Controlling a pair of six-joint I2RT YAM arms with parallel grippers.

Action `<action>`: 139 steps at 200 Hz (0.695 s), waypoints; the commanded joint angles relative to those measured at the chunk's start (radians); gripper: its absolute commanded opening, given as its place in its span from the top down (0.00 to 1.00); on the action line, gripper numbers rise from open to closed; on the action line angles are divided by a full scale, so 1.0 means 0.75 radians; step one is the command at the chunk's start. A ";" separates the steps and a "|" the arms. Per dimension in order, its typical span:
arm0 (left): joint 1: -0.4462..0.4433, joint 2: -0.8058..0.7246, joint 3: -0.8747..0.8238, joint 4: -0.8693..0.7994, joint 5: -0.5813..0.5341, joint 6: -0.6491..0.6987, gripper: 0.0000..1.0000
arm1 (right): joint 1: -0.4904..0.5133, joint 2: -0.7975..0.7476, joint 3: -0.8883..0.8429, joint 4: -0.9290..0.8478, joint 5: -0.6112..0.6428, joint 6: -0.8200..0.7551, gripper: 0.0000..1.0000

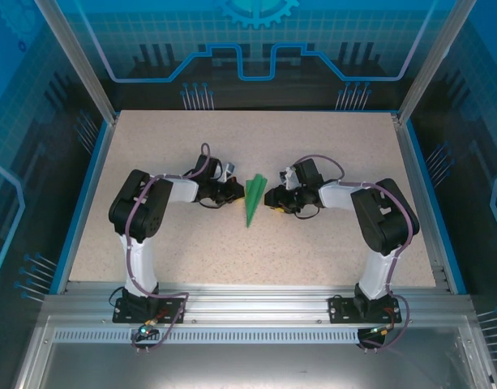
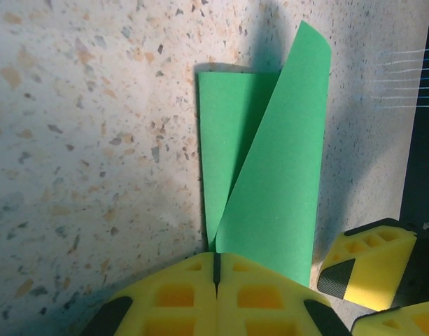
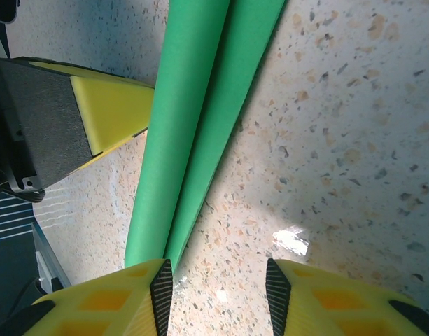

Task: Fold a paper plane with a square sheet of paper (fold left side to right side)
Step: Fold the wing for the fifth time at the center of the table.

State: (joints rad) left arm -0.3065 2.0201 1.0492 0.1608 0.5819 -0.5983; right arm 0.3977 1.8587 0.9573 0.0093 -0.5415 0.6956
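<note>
The green paper lies mid-worktop as a slim creased dart. Its long axis runs from the far edge toward the near edge, with the sharp tip pointing near. The left gripper sits against the paper's left side and the right gripper just beside its right side, so both are about equally near.

In the left wrist view the left gripper's fingers are pressed together at the base of a raised flap; I cannot tell whether paper is caught between them. The right gripper's fingers are spread and hold nothing.

The fold likely turns on carrying that flap rightward across the long crease.
</note>
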 commanded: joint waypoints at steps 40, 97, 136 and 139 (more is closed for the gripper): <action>0.014 0.024 0.087 -0.084 0.063 0.088 1.00 | -0.021 0.024 0.039 0.047 -0.047 0.034 0.57; 0.015 0.049 0.132 -0.140 0.067 0.131 1.00 | -0.041 0.066 0.115 0.024 -0.068 0.021 0.58; 0.014 0.059 0.142 -0.141 0.067 0.133 1.00 | -0.041 0.086 0.158 0.060 -0.082 0.054 0.59; 0.015 0.059 0.143 -0.143 0.067 0.132 1.00 | -0.040 0.088 0.164 0.063 -0.084 0.056 0.59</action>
State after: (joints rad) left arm -0.3065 2.0483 1.1305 0.0811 0.6037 -0.5259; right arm 0.3779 1.9045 1.0409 0.0330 -0.5697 0.7174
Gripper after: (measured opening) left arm 0.065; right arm 0.413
